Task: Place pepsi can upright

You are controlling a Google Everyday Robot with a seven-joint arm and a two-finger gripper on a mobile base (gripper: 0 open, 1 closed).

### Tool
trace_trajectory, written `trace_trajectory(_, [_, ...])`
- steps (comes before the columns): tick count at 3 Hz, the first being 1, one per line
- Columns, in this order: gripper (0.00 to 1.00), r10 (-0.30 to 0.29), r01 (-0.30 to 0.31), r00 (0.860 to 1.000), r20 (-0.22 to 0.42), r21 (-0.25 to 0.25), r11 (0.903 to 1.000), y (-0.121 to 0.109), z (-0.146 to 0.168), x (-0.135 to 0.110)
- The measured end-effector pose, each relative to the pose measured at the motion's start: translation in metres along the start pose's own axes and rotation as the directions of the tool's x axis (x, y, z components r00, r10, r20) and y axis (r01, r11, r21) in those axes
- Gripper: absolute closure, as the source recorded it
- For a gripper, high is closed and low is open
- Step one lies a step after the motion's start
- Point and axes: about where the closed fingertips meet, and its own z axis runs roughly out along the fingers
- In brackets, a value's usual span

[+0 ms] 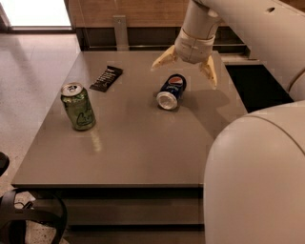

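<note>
A flat grey-brown rectangular table [133, 143] fills the middle of the view. Pale glossy floor tiles [33, 71] lie off its 9 o'clock side, and a wood-panelled wall [138, 12] runs along the far edge at 12 o'clock. At about 1 o'clock from the table's centre lies the dark blue aluminium pepsi can [171, 91]. It is on its side on the tabletop, with its silver end turned toward 7 o'clock and its round red-white-blue logo facing upward. The cream-coloured two-finger gripper [185, 72] hangs just above and behind the can, at its 12 o'clock. Its two tan fingers are spread wide apart, one tip toward 10 o'clock of the can and the other toward 2 o'clock, and they grasp nothing. Neither finger touches the can. The thick white robot arm [238, 28] comes down to the gripper from the upper right corner. The rounded white robot body [257, 176] blocks the table's 4 o'clock corner in the foreground. A green aluminium soda can with a silver top [77, 106] stands upright at about 9 o'clock, well apart from the pepsi can. A flat black wrapped snack bar [106, 78] lies at about 11 o'clock, between the green can and the far edge. A dark rounded object [28, 219] sits on the floor at 7 o'clock, below the table's edge; what it is cannot be told.
</note>
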Motion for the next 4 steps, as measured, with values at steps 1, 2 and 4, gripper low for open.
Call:
trace_trajectory(1, [0.0, 0.013, -0.014, 0.998, -0.064, -0.012, 0.9998, 0.004, 0.02, 0.002])
trace_trajectory(2, [0.0, 0.004, -0.008, 0.996, -0.093, -0.039, 0.9992, 0.012, 0.033, 0.004])
trace_trajectory(4, [0.51, -0.047, 0.043, 0.993, -0.112, -0.035, 0.9985, 0.029, 0.048, 0.009])
